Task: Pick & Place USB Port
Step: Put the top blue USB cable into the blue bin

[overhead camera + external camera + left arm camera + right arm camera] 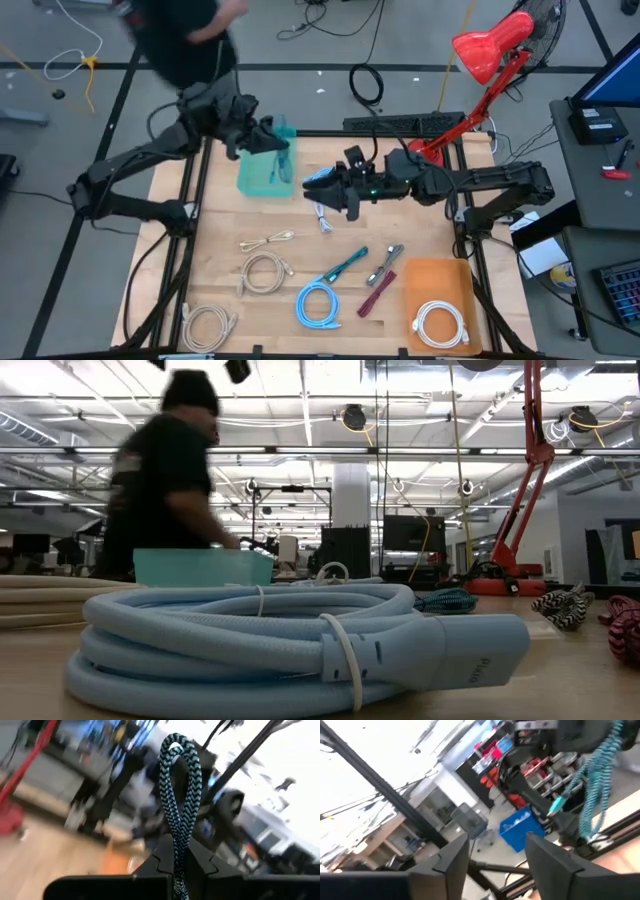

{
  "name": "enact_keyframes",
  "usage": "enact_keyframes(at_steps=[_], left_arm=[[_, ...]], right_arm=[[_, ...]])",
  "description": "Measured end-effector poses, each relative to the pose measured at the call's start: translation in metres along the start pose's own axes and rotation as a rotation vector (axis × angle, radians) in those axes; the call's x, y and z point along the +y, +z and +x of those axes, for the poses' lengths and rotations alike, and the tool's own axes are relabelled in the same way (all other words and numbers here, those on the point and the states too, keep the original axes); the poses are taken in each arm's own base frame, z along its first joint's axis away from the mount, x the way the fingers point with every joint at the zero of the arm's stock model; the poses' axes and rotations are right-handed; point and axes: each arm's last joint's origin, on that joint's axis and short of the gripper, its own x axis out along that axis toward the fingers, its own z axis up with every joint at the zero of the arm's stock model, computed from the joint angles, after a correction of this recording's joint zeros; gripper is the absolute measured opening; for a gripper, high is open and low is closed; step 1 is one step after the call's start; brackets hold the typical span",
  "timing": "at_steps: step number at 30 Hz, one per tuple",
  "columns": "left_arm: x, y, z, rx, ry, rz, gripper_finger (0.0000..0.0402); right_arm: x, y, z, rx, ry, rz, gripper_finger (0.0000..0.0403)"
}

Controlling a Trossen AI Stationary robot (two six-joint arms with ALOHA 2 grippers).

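My left gripper (176, 842) is shut on a teal-and-black braided cable (176, 785), high up beside the teal bin (262, 172) at the table's far left. In the right wrist view the same cable (597, 775) dangles from that gripper. From above, the cable (284, 155) shows over the bin's right part. My right gripper (320, 186) stands open near the table's middle, a little right of the bin, with nothing between its fingers (454, 862). My left gripper pinches a doubled-over stretch of the braided cable (176, 837), two strands side by side, between its two fingers. The fingers point about level. The fold's loop (179, 750) sticks out past the fingertips, and the rest (592, 805) hangs slack below, clear of the table.
Loose cables lie on the near half of the table: beige coils (265, 272) (208, 325), a light blue coil (318, 305), a teal cable (345, 265), and a white coil in an orange tray (440, 322). A red lamp (490, 50) stands far right. A person (180, 35) moves behind the table.
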Motion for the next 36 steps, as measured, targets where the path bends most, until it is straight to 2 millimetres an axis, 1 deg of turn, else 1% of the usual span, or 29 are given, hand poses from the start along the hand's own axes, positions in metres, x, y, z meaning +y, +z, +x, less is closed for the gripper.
enact_keyframes(at_steps=[2, 5, 9, 12, 16, 20, 27, 30, 33, 36], left_arm=[[0.005, -0.01, -0.01, 0.086, 0.041, -0.027, 0.0012], [0.018, -0.031, -0.02, 0.22, 0.149, -0.058, 0.0012], [0.033, -0.057, -0.031, 0.404, 0.377, -0.018, 0.0012], [0.045, -0.07, -0.033, 0.568, 0.57, 0.045, 0.0012], [0.058, -0.08, -0.025, 0.75, 0.741, 0.175, 0.0012], [0.067, -0.088, -0.01, 0.878, 0.824, 0.306, 0.0012], [0.09, -0.111, 0.022, 1.029, 0.776, 0.31, 0.0012], [0.098, -0.122, 0.034, 1.102, 0.775, 0.347, 0.0012], [0.107, -0.129, 0.04, 1.154, 0.779, 0.372, 0.0012], [0.113, -0.132, 0.042, 1.191, 0.788, 0.399, 0.0012]], right_arm=[[0.002, -0.004, 0.0, 0.021, -0.002, 0.002, 0.02], [0.002, -0.009, 0.0, 0.053, -0.022, -0.001, 0.0204], [-0.003, -0.013, 0.0, 0.094, -0.065, -0.004, 0.02], [-0.006, -0.015, -0.001, 0.123, -0.101, -0.007, 0.0196], [-0.01, -0.018, -0.002, 0.14, -0.15, -0.015, 0.0191], [-0.013, -0.02, -0.003, 0.152, -0.197, -0.024, 0.0187], [-0.016, -0.021, -0.004, 0.142, -0.251, -0.058, 0.0182], [-0.015, -0.02, -0.003, 0.132, -0.255, -0.07, 0.0182], [-0.016, -0.02, -0.003, 0.121, -0.269, -0.082, 0.018], [-0.016, -0.02, -0.003, 0.12, -0.269, -0.083, 0.018]])
